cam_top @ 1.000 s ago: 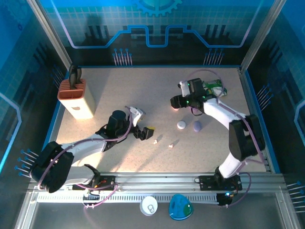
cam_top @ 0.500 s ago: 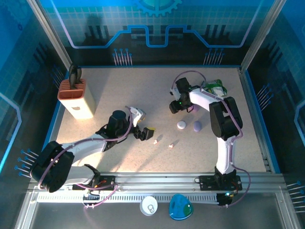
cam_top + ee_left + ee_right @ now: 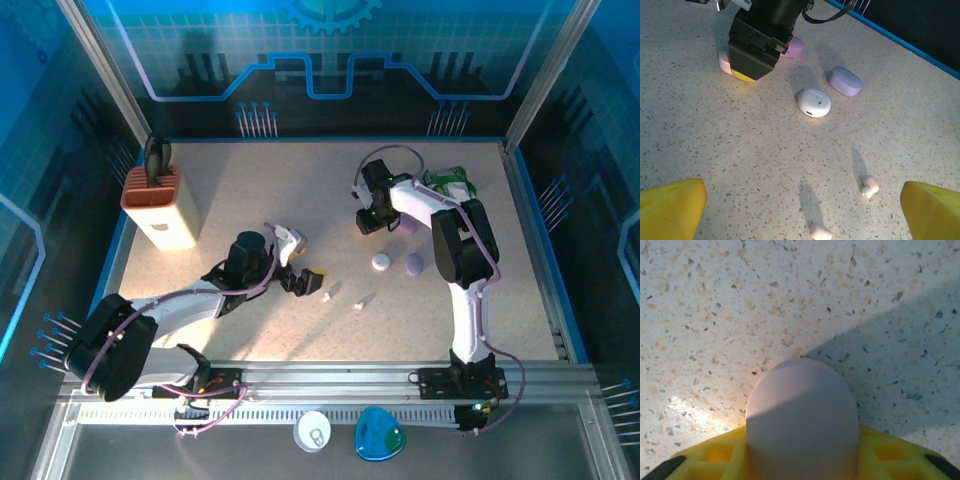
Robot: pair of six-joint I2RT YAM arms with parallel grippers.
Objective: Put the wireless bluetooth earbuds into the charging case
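Top camera: the right claw (image 3: pixel 368 222) was nose-down on the speckled stone-look tabletop (image 3: pixel 250 190). A glossy white pebble-shaped case (image 3: pixel 381 262) and a lilac pebble-shaped case (image 3: pixel 414 264) sat just on its near side. Two tiny stubby pale plastic earbuds (image 3: pixel 326 296) lay loose just off the tips of the left claw (image 3: pixel 298 262), well apart from the right claw.

Left wrist cam: the left claw (image 3: pixel 800 212) was spread wide, with chunky yellow fingertips (image 3: pixel 670 207) at either edge and nothing between them. The earbuds (image 3: pixel 870 186) sat just ahead of it inside that gap, one toward the right finger and one nearer the middle. Further out, the right claw (image 3: pixel 747 75) stood over a small pink rounded plastic case (image 3: pixel 724 62).

Right wrist cam: the pink case (image 3: pixel 802 410) rose as a smooth matte dome between the right claw's yellow pads (image 3: pixel 715 455), which have a waffle-like recessed pattern. The pads looked flush against both its sides, but honestly I couldn't tell if they were actually squeezing it.

My read: the step in hand was getting hold of a case, and no bud was in yet. Every case I could see looked closed. Next up probably calls for a steady pinch on that slippery curved shell and getting the lid open. The left claw would also have to narrow a lot for something as tiny as a bud.
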